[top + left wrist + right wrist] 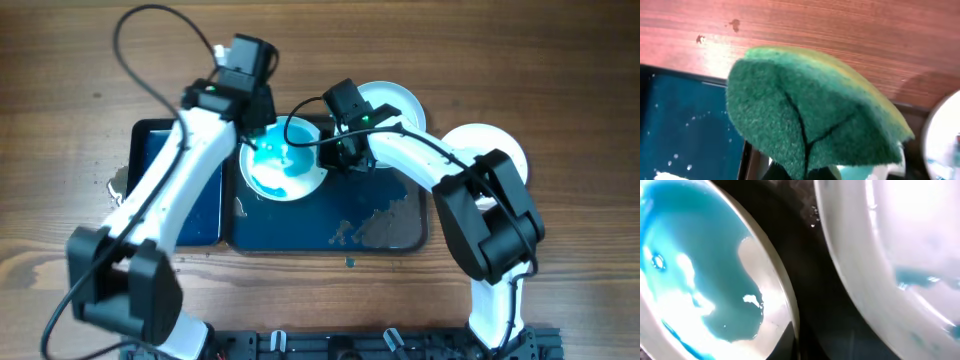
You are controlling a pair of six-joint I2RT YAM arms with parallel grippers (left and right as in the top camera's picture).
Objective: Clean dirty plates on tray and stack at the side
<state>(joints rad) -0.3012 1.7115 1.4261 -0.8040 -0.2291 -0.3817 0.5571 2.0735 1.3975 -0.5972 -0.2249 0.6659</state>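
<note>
A folded green sponge (805, 115) with a yellow back sits above the wooden table (400, 40) and a narrower tray (205, 205).

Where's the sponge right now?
The sponge is folded in the left hand, filling the left wrist view; overhead, it is over the teal-smeared plate at the tray centre-left.

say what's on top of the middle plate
The plate carries teal paint over most of it, leaving a white patch by its right rim. The left gripper and its sponge hide the upper-left edge.

Brown wooden table (560, 60), horizontal grain, few dark specks
</note>
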